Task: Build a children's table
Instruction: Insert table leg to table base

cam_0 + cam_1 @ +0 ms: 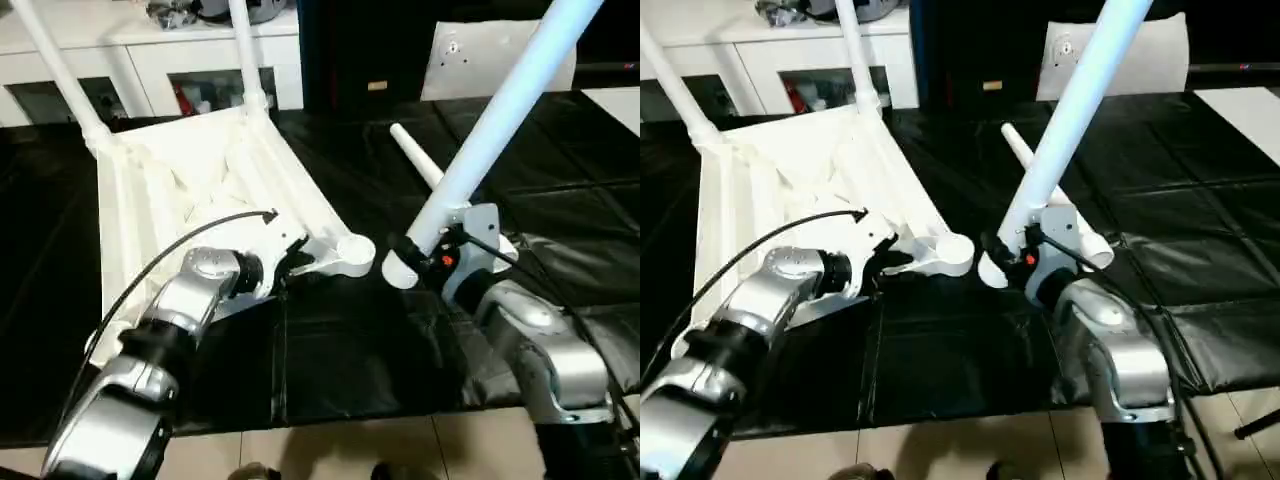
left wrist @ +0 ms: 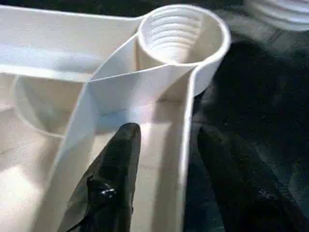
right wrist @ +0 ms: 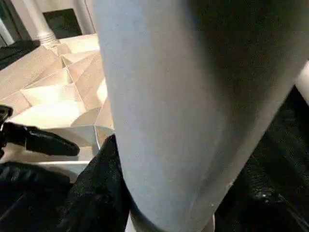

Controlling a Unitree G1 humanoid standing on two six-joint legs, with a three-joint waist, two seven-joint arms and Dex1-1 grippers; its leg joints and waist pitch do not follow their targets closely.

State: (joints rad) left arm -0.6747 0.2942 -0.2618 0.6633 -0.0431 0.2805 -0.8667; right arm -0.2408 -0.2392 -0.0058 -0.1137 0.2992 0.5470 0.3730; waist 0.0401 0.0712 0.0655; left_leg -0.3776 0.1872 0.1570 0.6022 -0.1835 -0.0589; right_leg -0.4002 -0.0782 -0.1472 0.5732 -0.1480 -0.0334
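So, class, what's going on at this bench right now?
A humanoid robot is assembling a children's table. The tabletop lies upside down with two legs already standing in its far corners. The left gripper straddles the rim beside an empty corner socket, while the right gripper holds a third leg close by.

- Tabletop (image 1: 190,180): white moulded plastic, smooth, faint sheen, thin ribs across the underside.
- Corner socket (image 2: 181,34): same white plastic, ridged with thread-like rings inside.
- Held leg (image 1: 500,110): smooth white plastic tube, pale bluish sheen.
- Loose leg (image 1: 415,160): white plastic, smooth.
- Mat (image 1: 350,350): black sheet, slightly glossy, creased in places.
- Left gripper (image 2: 161,169) fingers (image 2: 113,174): black, softly glossy, rubbery-looking.
- Right gripper (image 1: 420,255): black fingers, finely textured in the wrist view.
- Forearms (image 1: 545,350): silver, satin metallic finish.
- Floor (image 1: 330,450): pale tiles, smooth.
- Cabinet (image 1: 150,60): white, smooth, glass doors.
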